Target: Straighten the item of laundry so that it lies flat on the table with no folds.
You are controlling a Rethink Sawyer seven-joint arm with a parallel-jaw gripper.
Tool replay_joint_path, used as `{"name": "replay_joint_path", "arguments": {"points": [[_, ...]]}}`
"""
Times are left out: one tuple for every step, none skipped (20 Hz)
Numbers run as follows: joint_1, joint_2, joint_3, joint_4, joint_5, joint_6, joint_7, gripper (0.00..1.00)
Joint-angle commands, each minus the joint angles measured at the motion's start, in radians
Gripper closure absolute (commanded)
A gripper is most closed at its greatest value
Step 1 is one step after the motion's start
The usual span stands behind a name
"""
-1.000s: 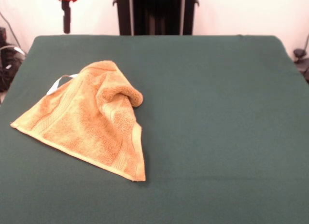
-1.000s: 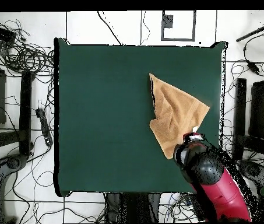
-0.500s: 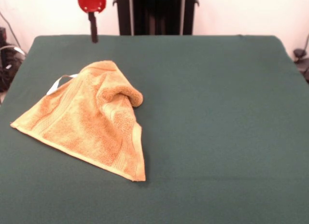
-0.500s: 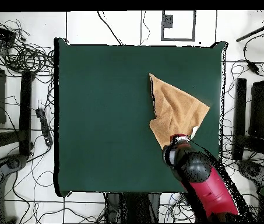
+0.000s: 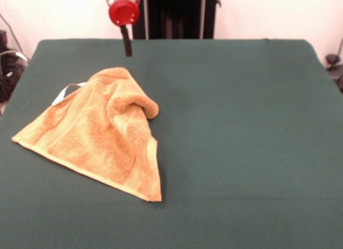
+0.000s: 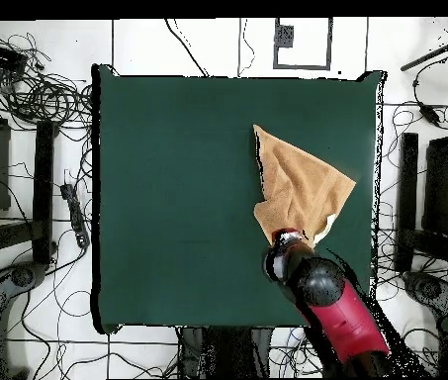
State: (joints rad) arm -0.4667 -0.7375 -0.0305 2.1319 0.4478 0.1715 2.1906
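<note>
- Orange-tan terry hand towel [image 5: 99,133] lay crumpled at the left of the dark green felt-covered desk [image 5: 241,125] in the front view, one corner humped over itself, white tag poking out behind. It had not shifted over the last second, so no straightening had begun.
- Meanwhile the red-capped gripper [image 5: 126,45] had travelled rightwards to hang above the far edge, touching nothing; I could not tell its fingers' state.
- Overhead, the red-and-black arm [image 6: 328,307] had slid towards the towel's [image 6: 297,183] bunched corner, its gripper [image 6: 285,240] apparently lining up a grasp.
</note>
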Motion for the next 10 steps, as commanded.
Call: {"name": "replay_joint_path", "arguments": {"points": [[0.003, 0.101, 0.177, 0.047, -0.019, -0.16, 0.199, 0.0], [0.024, 0.098, 0.154, 0.042, -0.016, -0.155, 0.205, 0.0], [0.019, 0.1, 0.16, 0.041, -0.02, -0.159, 0.204, 0.0], [0.006, 0.106, 0.172, 0.04, -0.026, -0.165, 0.198, 0.0], [0.003, 0.111, 0.175, 0.036, -0.03, -0.171, 0.195, 0.0], [0.004, 0.113, 0.175, 0.03, -0.035, -0.178, 0.191, 0.0], [-0.004, 0.119, 0.186, 0.027, -0.042, -0.198, 0.194, 0.0], [-0.007, 0.121, 0.198, 0.026, -0.048, -0.213, 0.197, 0.0], [-0.002, 0.12, 0.193, 0.022, -0.051, -0.218, 0.195, 0.0], [-0.001, 0.12, 0.196, 0.018, -0.052, -0.218, 0.193, 0.0]]}}
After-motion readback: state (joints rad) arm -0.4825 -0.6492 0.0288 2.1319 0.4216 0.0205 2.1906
